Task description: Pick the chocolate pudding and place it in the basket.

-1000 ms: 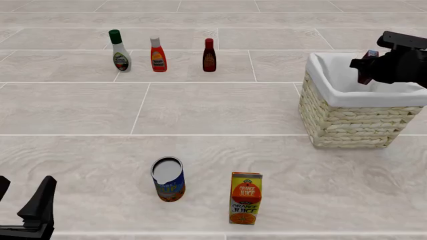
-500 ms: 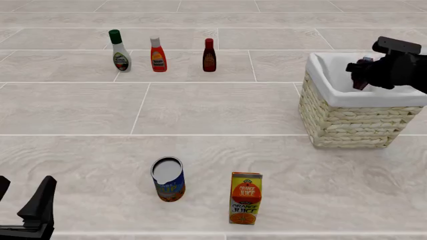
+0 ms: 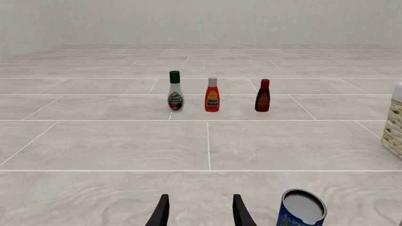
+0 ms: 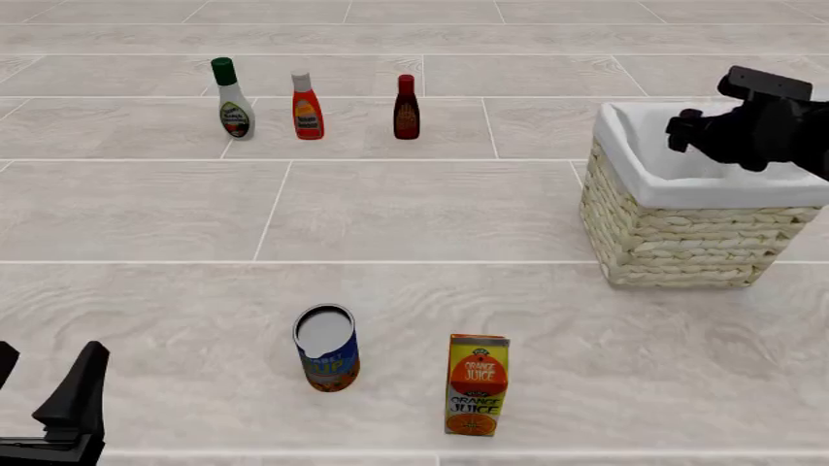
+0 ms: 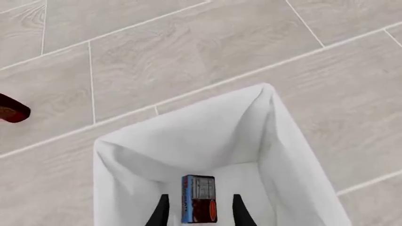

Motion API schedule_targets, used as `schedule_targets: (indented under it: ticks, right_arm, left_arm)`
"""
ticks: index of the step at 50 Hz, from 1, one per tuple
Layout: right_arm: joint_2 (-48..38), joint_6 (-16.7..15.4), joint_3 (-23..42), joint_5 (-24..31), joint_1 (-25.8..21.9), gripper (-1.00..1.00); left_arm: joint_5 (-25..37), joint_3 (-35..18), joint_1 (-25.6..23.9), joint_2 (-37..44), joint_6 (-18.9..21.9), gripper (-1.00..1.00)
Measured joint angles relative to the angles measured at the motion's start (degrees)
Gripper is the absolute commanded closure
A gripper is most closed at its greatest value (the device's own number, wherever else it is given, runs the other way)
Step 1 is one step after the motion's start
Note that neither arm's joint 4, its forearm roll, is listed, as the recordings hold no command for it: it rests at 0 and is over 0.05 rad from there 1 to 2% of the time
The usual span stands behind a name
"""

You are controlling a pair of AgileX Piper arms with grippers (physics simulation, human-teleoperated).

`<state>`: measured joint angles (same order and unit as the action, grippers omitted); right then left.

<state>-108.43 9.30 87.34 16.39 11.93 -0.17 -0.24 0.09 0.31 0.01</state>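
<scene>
Now the right gripper [image 4: 684,131] hangs over the basket [image 4: 674,233], a large cream woven one with a white cloth lining, which stands at the right side of the pale tiled table [image 4: 428,209]. Seen from the right wrist camera, the chocolate pudding [image 5: 198,205], a small dark brown box with a blue edge and reddish print, lies on the white cloth floor inside the basket [image 5: 188,136]. It sits between the two dark fingertips [image 5: 162,214] in that view, but lower down, with white cloth showing on either side of it, so the right gripper's [image 5: 197,212] jaws are spread and hold nothing. In the front view the box itself is hidden by the basket wall and the arm. At the near left corner of the table, the left gripper [image 4: 39,408] waits low; in its wrist view its fingers [image 3: 238,214] stand apart with only bare tiles between them, released and empty. Close in front of the arms stand a round can [image 4: 326,348] with a blue label and, to its right, an orange juice carton [image 4: 477,384]. Far across the table three bottles stand in a row: a white bottle with a green cap [image 4: 235,99], an orange-red bottle [image 4: 307,107] and a dark red bottle [image 4: 407,108].
</scene>
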Motion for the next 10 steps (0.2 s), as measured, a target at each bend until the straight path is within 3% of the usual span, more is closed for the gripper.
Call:
schedule_targets:
  ticks: [10]
  right_arm:
    - [0.5,0.2,0.18,0.13,-0.51,-1.0]
  left_arm:
    - [0.04,0.0,-0.06,0.08,0.0,-1.0]
